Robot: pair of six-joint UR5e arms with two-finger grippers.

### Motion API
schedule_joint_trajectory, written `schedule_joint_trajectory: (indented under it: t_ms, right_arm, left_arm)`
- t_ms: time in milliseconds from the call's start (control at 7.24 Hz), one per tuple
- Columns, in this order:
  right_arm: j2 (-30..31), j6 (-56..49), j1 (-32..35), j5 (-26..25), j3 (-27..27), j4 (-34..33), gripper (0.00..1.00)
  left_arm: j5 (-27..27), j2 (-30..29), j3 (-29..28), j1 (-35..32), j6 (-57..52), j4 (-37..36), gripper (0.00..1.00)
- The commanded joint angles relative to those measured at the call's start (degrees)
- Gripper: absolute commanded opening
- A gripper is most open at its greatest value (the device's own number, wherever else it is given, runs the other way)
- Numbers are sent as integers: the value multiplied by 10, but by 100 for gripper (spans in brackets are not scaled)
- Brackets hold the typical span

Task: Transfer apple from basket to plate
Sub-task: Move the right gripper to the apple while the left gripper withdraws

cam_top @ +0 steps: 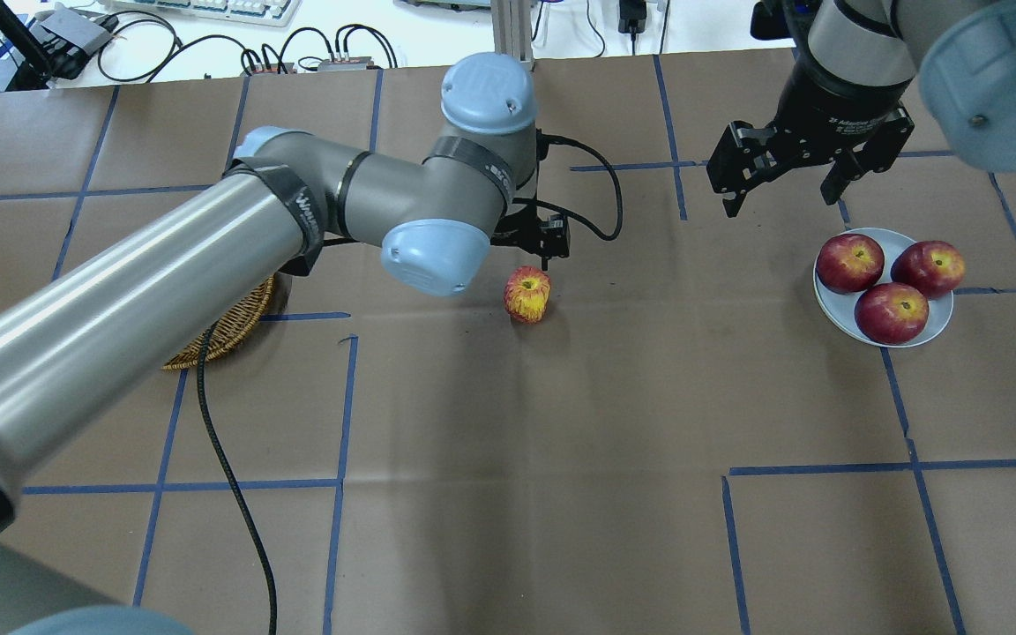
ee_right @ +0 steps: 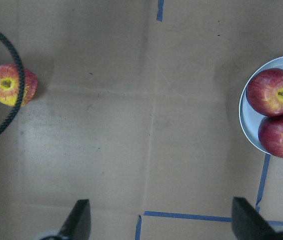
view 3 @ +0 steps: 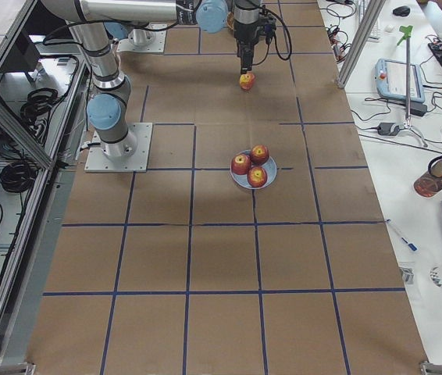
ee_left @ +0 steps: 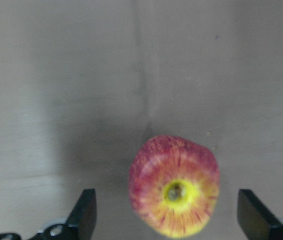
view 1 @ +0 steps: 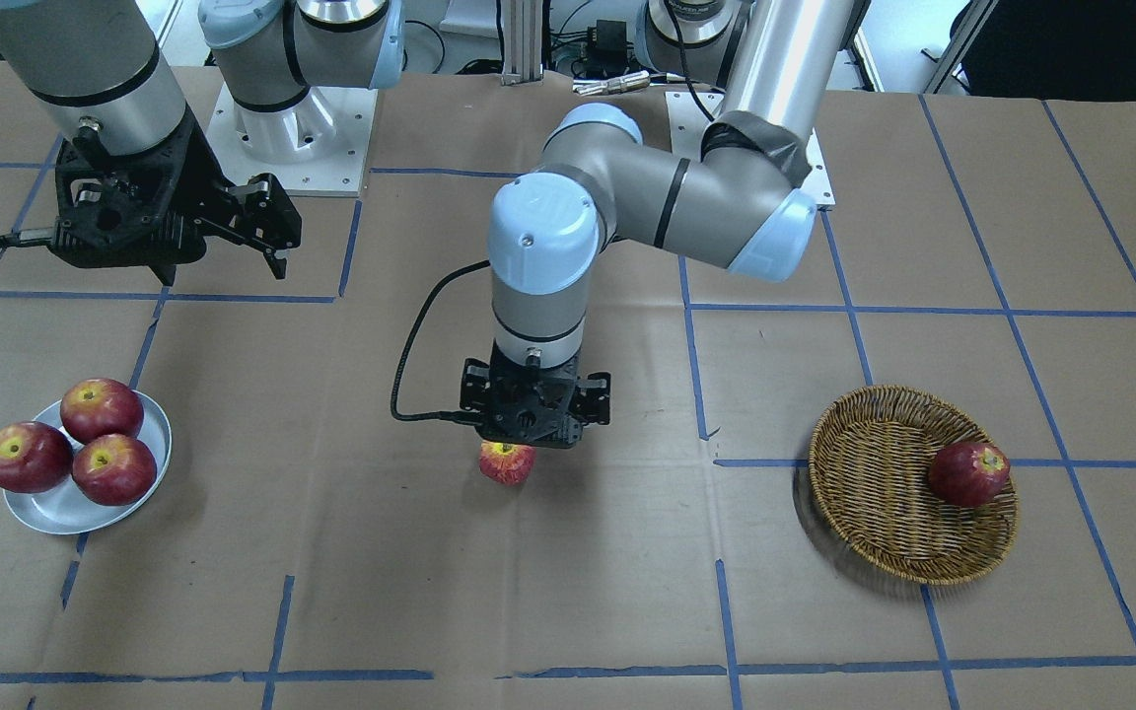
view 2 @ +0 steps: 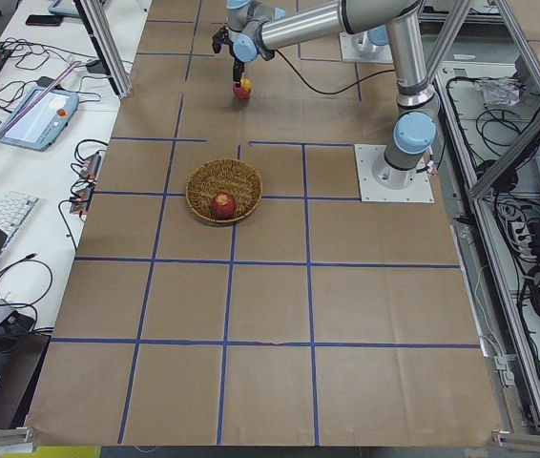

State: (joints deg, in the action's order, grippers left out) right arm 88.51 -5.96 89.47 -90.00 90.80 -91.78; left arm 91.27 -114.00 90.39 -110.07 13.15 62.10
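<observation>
I've got the apple low in my left wrist camera, stem dimple up, yellow patch facing the lens, streaky red down its sides. It sits on the brown paper of the table, out in the middle, well apart from both the basket and the plate. The left gripper hangs straight over it, jaws spread wide. One dark finger shows on each side of the fruit with clear paper between finger and skin, so nothing is pinched.

From across the table the apple peeks out just below the gripper body, resting on the paper.

On the other side, the right gripper hovers above the table near the plate, a little toward the centre from it. Its fingers are parted too and hold nothing. Its wrist camera looks down on bare paper, with the plate's edge at one side and the streaky apple at the other.

The plate carries three dark red apples packed close together. The basket holds one dark red apple, sitting toward its rim.
</observation>
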Motion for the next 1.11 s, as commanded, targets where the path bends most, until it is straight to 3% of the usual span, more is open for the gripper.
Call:
schedule_joint_trajectory:
  t_ms: [0, 415, 691, 967]
  right_arm:
    - [1, 2, 0, -1, 2, -1, 100]
    - [-9, 45, 9, 1, 0, -5, 100]
    - [-26, 67, 52, -2, -2, -22, 100]
    - [-51, 116, 92, -3, -2, -58, 100]
  left_arm:
    - [1, 78, 15, 57, -54, 66, 99]
    - [2, 192, 19, 145, -113, 200, 99]
    - [5, 250, 19, 216, -169, 265, 99]
    - [6, 272, 19, 249, -209, 303, 99]
